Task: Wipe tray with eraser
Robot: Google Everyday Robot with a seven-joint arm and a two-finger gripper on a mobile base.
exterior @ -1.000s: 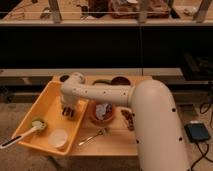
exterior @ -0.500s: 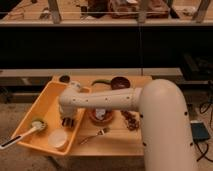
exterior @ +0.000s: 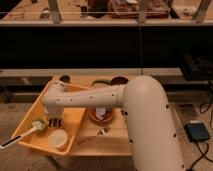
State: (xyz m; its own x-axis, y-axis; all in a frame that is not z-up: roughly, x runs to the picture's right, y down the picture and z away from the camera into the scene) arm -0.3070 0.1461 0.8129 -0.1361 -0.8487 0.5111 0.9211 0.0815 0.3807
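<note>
Reaching from the near right across the wooden table (exterior: pixel 110 146), the robot's thick white arm (exterior: pixel 95 97) bends down at its left end so that the gripper (exterior: pixel 54 118) stands inside the large yellow-orange rectangular plastic tray (exterior: pixel 73 121), low over its floor near the left wall. The small, nearly black eraser (exterior: pixel 54 123) block sits right under it, seemingly touching the tray floor. The fingers appear closed on it with no gap showing, which suits pressing it down for a wiping stroke. A white round cup (exterior: pixel 57 138) lies toward the tray's near end, and a white-handled brush (exterior: pixel 22 136) with a greenish head leans over the near-left rim just beside the eraser, so a sweep probably has to keep to the bare floor farther back. A round reddish-brown bowl (exterior: pixel 101 115) stands on the table just right of the tray, outside the work.
</note>
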